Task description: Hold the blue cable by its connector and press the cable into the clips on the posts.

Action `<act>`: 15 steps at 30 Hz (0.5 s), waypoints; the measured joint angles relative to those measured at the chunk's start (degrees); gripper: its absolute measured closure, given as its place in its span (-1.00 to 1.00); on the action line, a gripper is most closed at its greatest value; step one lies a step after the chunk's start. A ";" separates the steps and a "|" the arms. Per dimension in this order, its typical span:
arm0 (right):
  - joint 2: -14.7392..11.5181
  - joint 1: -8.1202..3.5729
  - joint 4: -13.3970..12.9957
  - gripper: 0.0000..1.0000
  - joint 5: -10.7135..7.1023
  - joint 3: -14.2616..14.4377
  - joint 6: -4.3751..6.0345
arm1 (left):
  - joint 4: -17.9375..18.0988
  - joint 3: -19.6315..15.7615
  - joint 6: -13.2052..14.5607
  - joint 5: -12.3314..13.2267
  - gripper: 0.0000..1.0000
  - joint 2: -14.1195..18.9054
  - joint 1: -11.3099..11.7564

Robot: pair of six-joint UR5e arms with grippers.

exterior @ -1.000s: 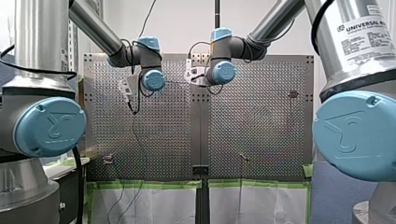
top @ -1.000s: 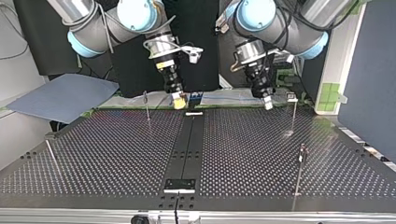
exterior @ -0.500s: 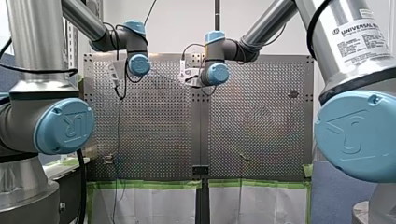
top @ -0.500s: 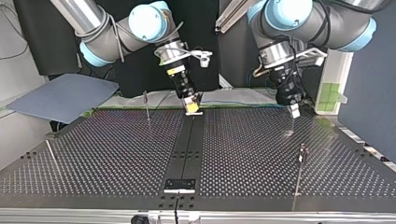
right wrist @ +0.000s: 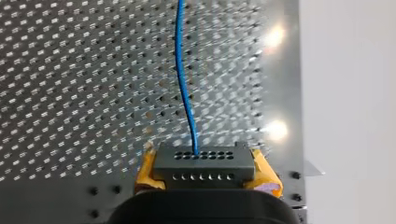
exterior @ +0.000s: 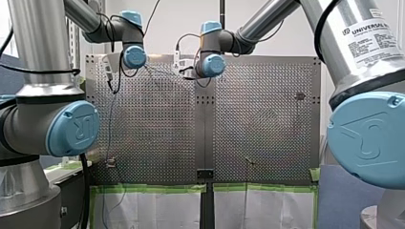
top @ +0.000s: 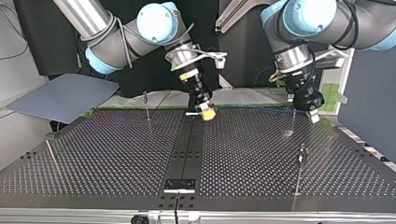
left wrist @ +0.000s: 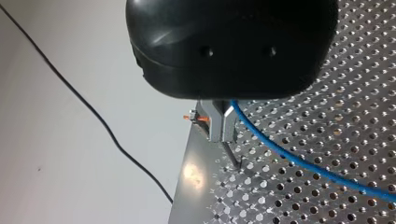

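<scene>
A: Connector [right wrist: 203, 161] first. Where is it?

B: Clamped between the yellow pads [right wrist: 147, 164] of my right jaws, high over the counter [top: 116, 154], at its far edge in the top view. The blue cable [right wrist: 184, 84] leaves the connector's face and runs off toward my left arm.

A: Left jaws?

B: Metal fingers [left wrist: 217, 125] drawn together on the cable, which comes out right beside them. A thin post [left wrist: 232, 156] stands just beyond (its clip is too small to read).

A: Handling?

B: Light, thin and limp, by the look of it. It likely sags when slack and could kink if yanked. The connector is the one rigid part, so the grip belongs there, flat faces against the pads. Seating it in a clip probably wants the span taut and a gentle push.
</scene>
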 joint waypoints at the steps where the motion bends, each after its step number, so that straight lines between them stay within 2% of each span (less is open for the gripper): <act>1: 0.02 0.07 0.08 1.00 0.01 -0.66 0.17 | -0.20 0.20 0.00 0.27 0.98 -0.09 0.15; 5: 0.09 0.22 0.18 1.00 0.06 -2.79 0.60 | -0.56 1.41 -0.05 1.19 0.98 -0.67 0.80; 15: 0.28 0.16 0.23 1.00 0.17 -8.64 0.88 | -0.91 4.51 -0.22 3.20 0.98 -3.85 2.97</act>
